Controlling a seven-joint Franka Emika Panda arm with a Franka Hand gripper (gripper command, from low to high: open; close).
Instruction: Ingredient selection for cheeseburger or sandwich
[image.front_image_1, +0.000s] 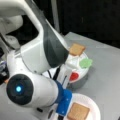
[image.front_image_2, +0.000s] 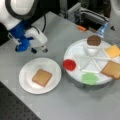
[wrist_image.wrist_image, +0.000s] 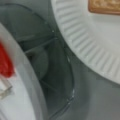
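Tan toast square (image.front_image_2: 41, 77) alone on white plate (image.front_image_2: 26, 82) — pincer (image.front_image_2: 38, 50) above the table, open and empty.

A robotics lab, by the look of it: a grey table (image.front_image_2: 62, 105) edged by a perforated black optical breadboard (image.front_image_2: 12, 110), with cables and metal equipment (image.front_image_2: 87, 15) crowding its far side.

One toast square (image.front_image_2: 41, 77) sits on the plate (image.front_image_2: 26, 82), left of the divided tray (image.front_image_2: 75, 53) in a front view, holding patty (image.front_image_2: 94, 40), cheese (image.front_image_2: 113, 50) and toast (image.front_image_2: 112, 69).
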